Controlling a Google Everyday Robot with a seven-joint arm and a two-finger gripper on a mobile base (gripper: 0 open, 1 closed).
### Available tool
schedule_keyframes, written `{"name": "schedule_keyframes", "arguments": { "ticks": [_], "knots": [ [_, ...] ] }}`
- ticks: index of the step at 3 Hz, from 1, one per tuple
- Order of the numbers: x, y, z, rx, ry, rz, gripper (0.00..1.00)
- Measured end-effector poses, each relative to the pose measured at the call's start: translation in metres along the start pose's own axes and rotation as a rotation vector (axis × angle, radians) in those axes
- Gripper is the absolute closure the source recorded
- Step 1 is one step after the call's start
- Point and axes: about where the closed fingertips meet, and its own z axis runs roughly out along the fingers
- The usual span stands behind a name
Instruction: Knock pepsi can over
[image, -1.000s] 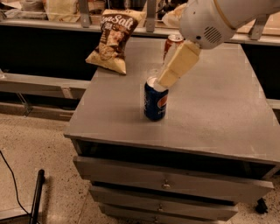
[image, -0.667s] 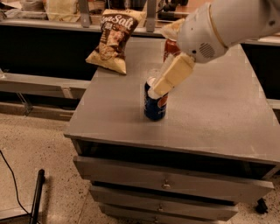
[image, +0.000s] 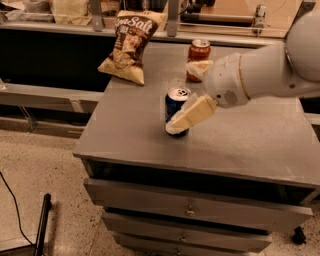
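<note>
The pepsi can is dark blue with a silver top and stands upright near the middle of the grey cabinet top. My gripper comes in from the right on a white arm. It is open. One cream finger slants down across the lower front of the can without touching it. The other finger sits higher, in front of a red soda can. The pepsi can's lower right side is hidden by the finger.
A brown chip bag leans at the back left corner of the cabinet top. The red soda can stands at the back, behind the pepsi can. Drawers lie below the front edge. A black cable and pole are on the floor at left.
My gripper has dropped and turned a little, from the can's top rim to across its lower front. The pepsi can still stands upright in the same spot.
</note>
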Motion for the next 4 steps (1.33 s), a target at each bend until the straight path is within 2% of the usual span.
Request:
{"name": "schedule_keyframes", "arguments": {
  "ticks": [2, 3, 4],
  "knots": [
    [0.032, 0.004, 0.005, 0.061, -0.228, 0.096, 0.0],
    [0.037, 0.003, 0.011, 0.064, -0.315, 0.127, 0.0],
    [0.037, 0.003, 0.011, 0.064, -0.315, 0.127, 0.0]
  ]
}}
